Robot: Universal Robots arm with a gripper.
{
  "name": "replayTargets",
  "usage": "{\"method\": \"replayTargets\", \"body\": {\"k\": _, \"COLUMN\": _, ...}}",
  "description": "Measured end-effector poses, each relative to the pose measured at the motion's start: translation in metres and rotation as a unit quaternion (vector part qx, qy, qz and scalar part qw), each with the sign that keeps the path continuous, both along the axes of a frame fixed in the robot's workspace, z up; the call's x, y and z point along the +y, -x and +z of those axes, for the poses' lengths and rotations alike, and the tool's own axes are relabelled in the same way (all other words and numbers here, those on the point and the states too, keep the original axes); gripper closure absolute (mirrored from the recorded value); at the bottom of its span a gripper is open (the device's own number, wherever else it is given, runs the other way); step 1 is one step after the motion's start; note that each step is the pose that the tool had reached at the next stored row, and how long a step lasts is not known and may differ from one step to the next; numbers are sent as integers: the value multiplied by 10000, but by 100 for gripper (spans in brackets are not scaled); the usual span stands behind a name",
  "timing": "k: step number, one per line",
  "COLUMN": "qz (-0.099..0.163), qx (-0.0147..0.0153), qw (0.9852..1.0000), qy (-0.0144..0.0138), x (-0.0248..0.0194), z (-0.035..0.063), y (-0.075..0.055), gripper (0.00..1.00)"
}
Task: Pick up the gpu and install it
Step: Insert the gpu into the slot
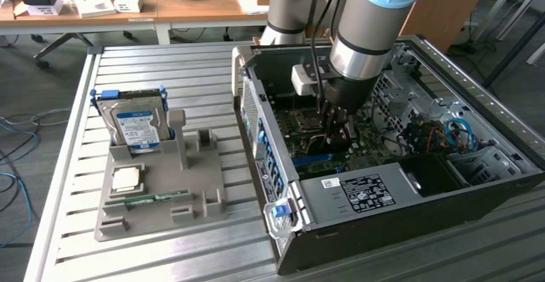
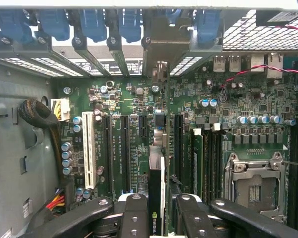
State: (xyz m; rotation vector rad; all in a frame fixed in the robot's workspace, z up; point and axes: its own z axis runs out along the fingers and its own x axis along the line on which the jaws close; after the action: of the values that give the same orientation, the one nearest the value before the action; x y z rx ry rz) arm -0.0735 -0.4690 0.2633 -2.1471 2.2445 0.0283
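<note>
Gripper (image 2: 159, 202) was clenched on the gpu (image 2: 154, 220), its two black fingers (image 2: 135, 210) pinching the thin dark card edge-on, with a green logo on the face nearest the wrist camera. From the exterior view I could see the gripper (image 1: 337, 127) reaching down inside the open computer case (image 1: 341, 231), so I judged the pick-up done and the install under way. Directly below the gripper lay the motherboard (image 2: 139, 99), and the card hung in line with the row of long black expansion slots (image 2: 124, 153), with the white slot (image 2: 88, 148) off to one side and the processor socket (image 2: 253, 186) to the other. Seating the card was what remained, as far as I could judge: I saw no sign that its lower edge had gone into a slot, and its bracket end pointed toward the blue-clipped rear openings without my being able to say it had met them. Well away from the gripper, outside the case, the grey holder (image 1: 162, 199) on the tabletop (image 1: 170, 65) carried a hard drive (image 1: 134, 126) standing upright, and it also held a green memory stick and a processor. Much was hidden from me: the fingers covered the near part of the card, its contact edge was out of sight beneath it, and in the exterior view the arm blocked the spot where card and slot would meet, so I could not tell exactly which slot it was over.
</note>
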Motion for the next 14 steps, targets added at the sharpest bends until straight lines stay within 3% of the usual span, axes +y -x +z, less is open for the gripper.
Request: {"method": "replayTargets", "body": {"k": 14, "qz": -3, "qx": 51, "qw": 10000, "qy": 0, "x": 0, "z": 0, "y": -30, "gripper": 74}}
